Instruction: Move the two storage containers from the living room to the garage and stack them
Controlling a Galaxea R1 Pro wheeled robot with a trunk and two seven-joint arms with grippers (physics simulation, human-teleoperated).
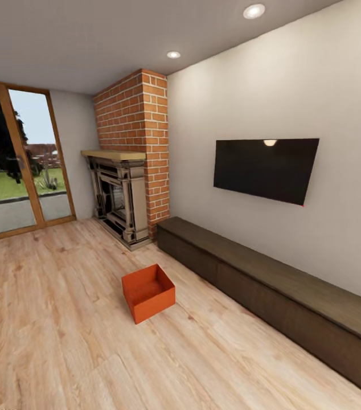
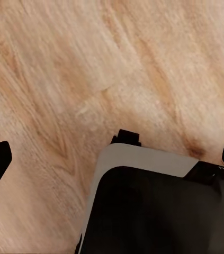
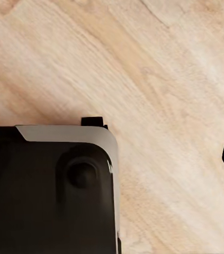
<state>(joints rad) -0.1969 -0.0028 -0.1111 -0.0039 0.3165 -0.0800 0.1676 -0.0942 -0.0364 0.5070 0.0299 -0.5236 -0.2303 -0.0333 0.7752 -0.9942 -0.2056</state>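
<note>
Storage container (image 1: 148, 292) sits open-top on my living room's wood floor (image 1: 44, 330), between fireplace (image 1: 118, 199) and TV bench (image 1: 283, 293). Left gripper (image 2: 114, 161) fingertips spread wide; right gripper, can't tell.

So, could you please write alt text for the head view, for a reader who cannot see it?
An open orange box sits on a pale wood-plank floor in a living room. Behind it stands a brick fireplace; on the right wall a black TV hangs over a long dark cabinet.
</note>
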